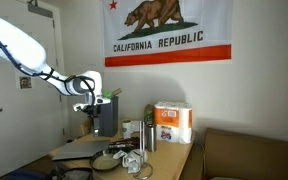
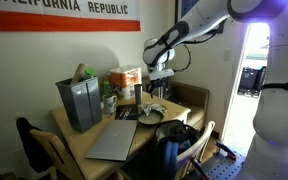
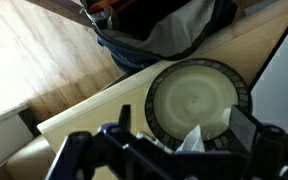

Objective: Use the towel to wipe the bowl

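Wrist view: the gripper (image 3: 182, 135) fills the lower edge, fingers set well apart. A white fold of towel (image 3: 192, 142) shows between them. Neither finger touches it.

Just beyond lies the bowl (image 3: 196, 92), round and dark-rimmed, near the table (image 3: 89, 112) edge. The gripper body cuts off its near rim. A dark bag (image 3: 159, 30) lies past the table.

In the exterior views, a laptop (image 2: 114, 140) and a grey bin (image 2: 81, 103) share the tabletop. A paper towel pack (image 1: 172, 122) stands behind, under the wall flag (image 1: 169, 30). Small items near the bowl are indistinct.
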`<state>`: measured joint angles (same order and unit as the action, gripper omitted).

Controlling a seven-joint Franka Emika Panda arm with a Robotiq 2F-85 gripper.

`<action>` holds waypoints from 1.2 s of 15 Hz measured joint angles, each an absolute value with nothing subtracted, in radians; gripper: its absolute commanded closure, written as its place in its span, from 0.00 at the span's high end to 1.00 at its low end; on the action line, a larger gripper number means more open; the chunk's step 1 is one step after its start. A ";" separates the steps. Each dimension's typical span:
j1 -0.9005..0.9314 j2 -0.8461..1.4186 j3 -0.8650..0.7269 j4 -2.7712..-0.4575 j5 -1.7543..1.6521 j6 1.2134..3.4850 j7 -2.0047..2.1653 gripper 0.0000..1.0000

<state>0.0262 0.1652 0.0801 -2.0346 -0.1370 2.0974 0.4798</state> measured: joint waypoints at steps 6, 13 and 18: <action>0.045 0.177 0.064 -2.033 -0.138 2.111 0.480 1.00; 0.066 0.334 -0.005 -1.935 -0.206 2.233 0.500 1.00; 0.106 0.475 -0.075 -1.826 -0.261 2.311 0.560 1.00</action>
<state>0.1055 0.4748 -0.0752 -1.8262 -0.2612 2.3114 0.5600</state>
